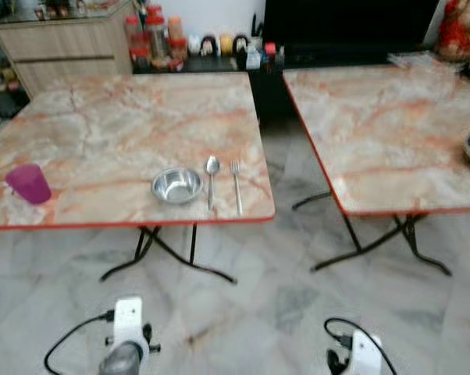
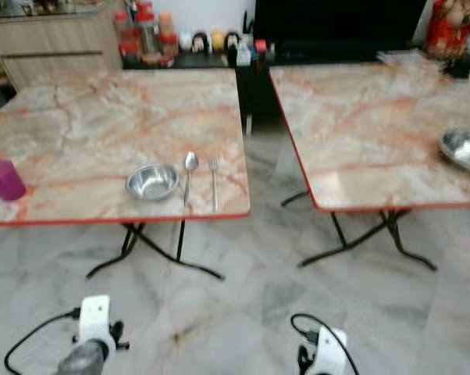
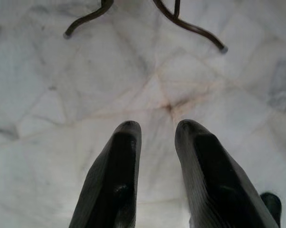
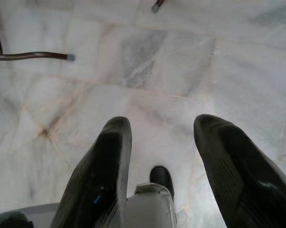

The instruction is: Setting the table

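Bowl (image 1: pixel 176 185), spoon (image 1: pixel 211 178) and fork (image 1: pixel 236 186) are laid at the lower centre of the left table (image 1: pixel 102 125). Thin, stiff, slippery steel is judged: the bowl is best pinched at its rim. Left gripper (image 3: pixel 155 137) and right gripper (image 4: pixel 164 142) are held open and empty over the floor (image 3: pixel 48 85).

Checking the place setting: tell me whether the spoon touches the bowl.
Apart. The right eye view shows a strip of tabletop between the bowl and the spoon.

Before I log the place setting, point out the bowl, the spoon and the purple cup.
bowl (image 1: pixel 176 185): left eye view, inner bottom.
spoon (image 1: pixel 211 165): left eye view, its scoop.
purple cup (image 1: pixel 30 184): left eye view, its side wall.
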### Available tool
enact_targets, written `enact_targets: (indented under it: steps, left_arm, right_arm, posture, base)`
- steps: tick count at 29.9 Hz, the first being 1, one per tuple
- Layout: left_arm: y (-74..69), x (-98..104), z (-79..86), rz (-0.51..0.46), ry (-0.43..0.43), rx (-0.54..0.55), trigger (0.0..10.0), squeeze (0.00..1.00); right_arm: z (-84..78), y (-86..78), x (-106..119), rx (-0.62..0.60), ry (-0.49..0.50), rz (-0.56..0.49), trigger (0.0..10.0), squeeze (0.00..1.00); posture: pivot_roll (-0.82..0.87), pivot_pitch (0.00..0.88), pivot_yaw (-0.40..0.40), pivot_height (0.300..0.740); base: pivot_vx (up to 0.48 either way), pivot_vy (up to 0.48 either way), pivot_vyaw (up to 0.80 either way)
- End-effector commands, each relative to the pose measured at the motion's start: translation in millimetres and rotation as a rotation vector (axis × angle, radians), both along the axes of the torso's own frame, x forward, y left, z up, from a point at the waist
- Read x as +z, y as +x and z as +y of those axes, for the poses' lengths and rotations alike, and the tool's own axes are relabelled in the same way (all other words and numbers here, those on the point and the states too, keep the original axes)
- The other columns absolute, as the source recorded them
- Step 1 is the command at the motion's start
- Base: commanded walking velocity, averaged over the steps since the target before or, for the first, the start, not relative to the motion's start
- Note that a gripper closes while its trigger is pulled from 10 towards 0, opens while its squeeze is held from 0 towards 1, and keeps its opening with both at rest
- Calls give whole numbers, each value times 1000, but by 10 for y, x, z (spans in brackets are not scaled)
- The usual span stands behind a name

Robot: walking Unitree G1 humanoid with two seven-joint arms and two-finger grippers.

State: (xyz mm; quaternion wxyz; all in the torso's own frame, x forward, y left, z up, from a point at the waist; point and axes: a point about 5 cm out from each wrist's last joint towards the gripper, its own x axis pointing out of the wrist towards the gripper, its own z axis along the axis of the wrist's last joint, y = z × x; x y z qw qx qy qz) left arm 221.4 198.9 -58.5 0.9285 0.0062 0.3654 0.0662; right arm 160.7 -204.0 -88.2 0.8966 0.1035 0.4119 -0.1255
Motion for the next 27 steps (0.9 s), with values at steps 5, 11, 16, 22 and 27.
enact_targets:
  steps: [5, 11, 16, 22, 27]
  left_arm:
    - [-92, -46, 100, 48, 38, 12, 10000, 0]
    - [-105, -54, 104, 56, 40, 9, 10000, 0]
    - [-104, -56, 94, 58, 39, 6, 10000, 0]
    - [-98, -55, 82, 58, 34, 0, 10000, 0]
    - [-92, -53, 76, 58, 35, -6, 10000, 0]
  right_arm:
    - [39, 3, -4, 8, 0, -1, 10000, 0]
    - [40, -7, -8, -10, 12, -3, 10000, 0]
    - [38, 12, 0, -11, 12, -7, 10000, 0]
    - [38, 16, 2, -11, 10, -8, 10000, 0]
    - [40, 7, -2, 5, 1, -4, 10000, 0]
  posture:
    - [-36, 0, 23, 728]
    - [-33, 0, 23, 728]
    - [-33, 0, 22, 728]
    - [-32, 0, 22, 728]
    - [-34, 0, 24, 728]
  base:
    - [0, 0, 114]
    - [0, 0, 198]
    - [0, 0, 0]
    - [0, 0, 0]
    - [0, 0, 178]
